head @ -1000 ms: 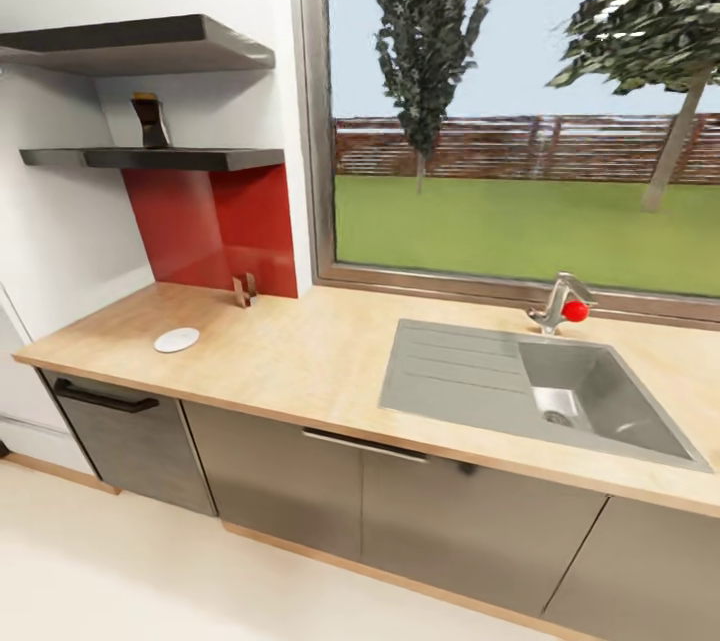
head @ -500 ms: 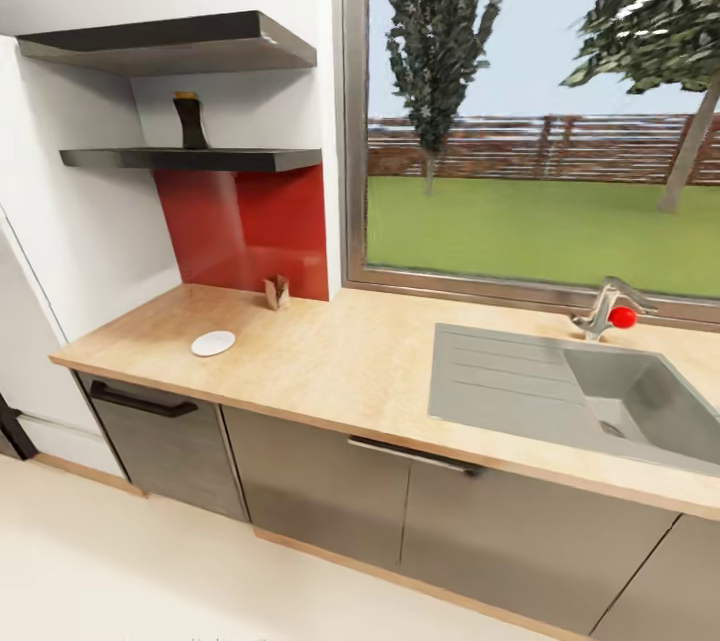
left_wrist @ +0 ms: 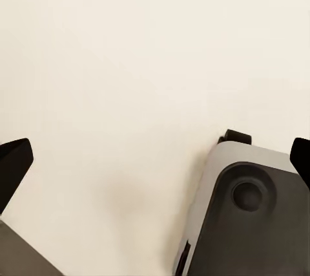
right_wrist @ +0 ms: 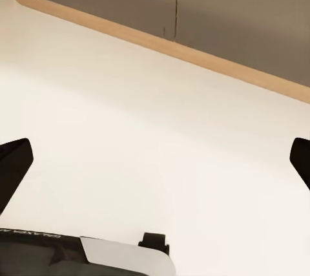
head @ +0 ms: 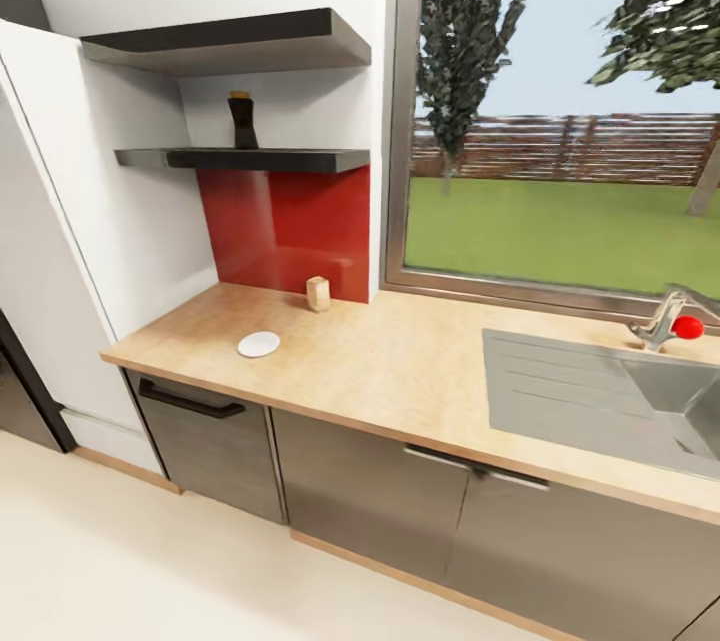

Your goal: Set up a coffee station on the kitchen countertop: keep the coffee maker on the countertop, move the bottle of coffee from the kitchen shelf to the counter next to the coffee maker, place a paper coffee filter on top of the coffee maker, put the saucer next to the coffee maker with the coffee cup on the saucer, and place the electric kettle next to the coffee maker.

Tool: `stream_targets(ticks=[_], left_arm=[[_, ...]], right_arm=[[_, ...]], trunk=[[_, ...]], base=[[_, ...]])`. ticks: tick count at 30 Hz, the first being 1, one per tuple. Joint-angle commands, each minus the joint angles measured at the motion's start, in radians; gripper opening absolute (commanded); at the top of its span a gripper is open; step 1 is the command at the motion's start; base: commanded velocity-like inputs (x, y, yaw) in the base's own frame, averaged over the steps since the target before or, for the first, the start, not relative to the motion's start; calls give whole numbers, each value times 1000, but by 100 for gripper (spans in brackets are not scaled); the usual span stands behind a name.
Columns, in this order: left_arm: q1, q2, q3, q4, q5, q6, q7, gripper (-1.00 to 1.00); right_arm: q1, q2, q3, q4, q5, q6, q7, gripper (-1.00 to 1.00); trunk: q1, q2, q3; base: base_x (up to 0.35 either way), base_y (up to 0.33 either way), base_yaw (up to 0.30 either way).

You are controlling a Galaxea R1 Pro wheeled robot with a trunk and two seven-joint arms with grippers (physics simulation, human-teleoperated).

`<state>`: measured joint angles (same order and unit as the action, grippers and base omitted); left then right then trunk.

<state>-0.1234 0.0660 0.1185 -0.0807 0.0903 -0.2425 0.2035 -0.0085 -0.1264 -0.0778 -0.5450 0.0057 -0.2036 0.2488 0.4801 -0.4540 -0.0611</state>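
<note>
White wall [head: 120, 211] left, two dark shelves [head: 240, 41], red panel [head: 285, 226] below. Big window [head: 560, 171] right: grass, trees, fence. Grey sink [head: 600, 396] far right. Dark grey cabinets [head: 370, 491]. Pale floor [head: 150, 571].

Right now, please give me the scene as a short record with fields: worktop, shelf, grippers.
countertop: pale wood kitchen countertop, with a sink at the right
saucer: white saucer lies flat near the countertop's left end
small object: tan block stands by the red backsplash
shelf: dark bottle stands on the lower shelf
left gripper: open, above pale floor
right gripper: open, above floor near the cabinet base
</note>
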Motion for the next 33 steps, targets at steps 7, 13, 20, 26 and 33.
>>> stream_targets(ticks=[7,13,20,26,33], left_arm=[[-1,0,1,1,9,-4,-3,100],[-1,-1,0,2,9,-4,-3,100],[-1,-2,0,2,9,-4,-3,100],[-1,-2,1,2,9,-4,-3,100],[-1,-2,0,2,9,-4,-3,100]], right_arm=[[-1,2,-7,0,0,-2,9,100],[-1,2,-7,0,0,-2,9,100],[-1,2,-7,0,0,-2,9,100],[-1,2,-7,0,0,-2,9,100],[-1,2,-7,0,0,-2,9,100]], trunk=[[1,-2,-2],[1,-2,-2],[1,-2,-2],[1,-2,-2],[1,-2,-2]], base=[[12,336,0],[1,338,0],[0,338,0],[0,338,-86],[0,338,-250]])
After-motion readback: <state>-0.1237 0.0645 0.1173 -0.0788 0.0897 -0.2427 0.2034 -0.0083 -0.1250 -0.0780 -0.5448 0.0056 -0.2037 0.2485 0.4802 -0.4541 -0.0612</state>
